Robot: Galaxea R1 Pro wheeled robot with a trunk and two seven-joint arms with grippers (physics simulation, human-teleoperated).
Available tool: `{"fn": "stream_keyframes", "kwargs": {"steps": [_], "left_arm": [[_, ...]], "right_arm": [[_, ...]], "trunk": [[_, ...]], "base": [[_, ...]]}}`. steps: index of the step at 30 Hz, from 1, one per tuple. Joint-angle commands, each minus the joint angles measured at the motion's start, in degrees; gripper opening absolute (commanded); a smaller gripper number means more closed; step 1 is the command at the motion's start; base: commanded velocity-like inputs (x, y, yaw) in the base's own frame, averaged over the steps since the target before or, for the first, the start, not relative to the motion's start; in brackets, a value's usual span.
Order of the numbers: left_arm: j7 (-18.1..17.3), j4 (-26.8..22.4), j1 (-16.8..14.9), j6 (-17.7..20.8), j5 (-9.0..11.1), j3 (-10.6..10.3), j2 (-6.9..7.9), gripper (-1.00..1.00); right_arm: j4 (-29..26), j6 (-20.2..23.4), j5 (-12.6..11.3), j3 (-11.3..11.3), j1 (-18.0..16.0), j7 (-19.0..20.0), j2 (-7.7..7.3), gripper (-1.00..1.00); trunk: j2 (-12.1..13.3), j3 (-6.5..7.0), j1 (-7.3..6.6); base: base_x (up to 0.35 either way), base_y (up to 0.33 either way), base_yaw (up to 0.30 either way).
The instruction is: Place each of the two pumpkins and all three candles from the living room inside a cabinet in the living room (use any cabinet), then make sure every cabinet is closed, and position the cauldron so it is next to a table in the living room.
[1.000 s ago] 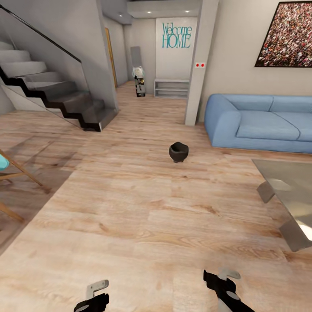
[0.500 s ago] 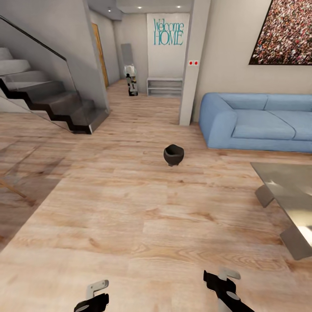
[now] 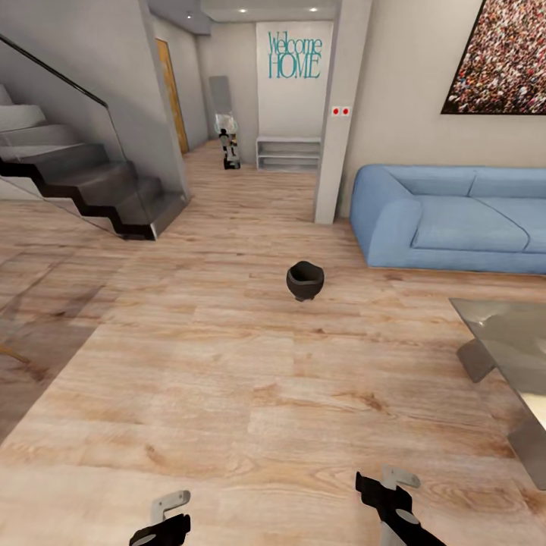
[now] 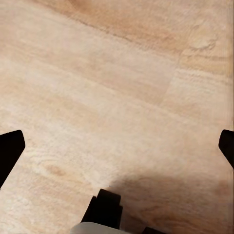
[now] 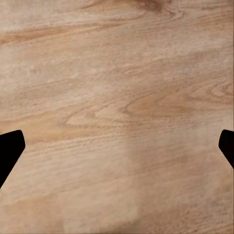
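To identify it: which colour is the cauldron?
Black; the cauldron shows best in the head view.

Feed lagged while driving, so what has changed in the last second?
The camera swung and the whole view shifted; nothing in the room moved itself. The cauldron stands on the floor, apart from the table. Both grippers, left and right, stay open, holding nothing.

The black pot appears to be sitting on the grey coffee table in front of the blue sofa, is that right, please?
Not quite: the black pot sits on the wooden floor, apart from the grey coffee table, still in front of the blue sofa. The head view shows it.
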Motion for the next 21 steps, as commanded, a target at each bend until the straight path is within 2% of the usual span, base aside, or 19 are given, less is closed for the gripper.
{"fn": "stream_keyframes", "kwargs": {"steps": [1, 21], "left_arm": [[0.41, -0.11, -0.02, 0.03, 0.46, -0.49, 0.06, 1.00], [0.41, 2.15, 0.04, -0.05, 0.28, -0.57, -0.03, 1.00]], "right_arm": [[-0.08, -0.27, -0.61, 0.49, -0.04, -0.30, -0.06, 1.00], [0.20, -0.33, -0.61, 0.49, -0.06, -0.30, -0.06, 1.00]], "trunk": [[-0.02, -0.05, 0.03], [-0.02, -0.05, 0.03]], "base": [[0.330, 0.000, -0.032], [0.317, 0.000, -0.003]]}}
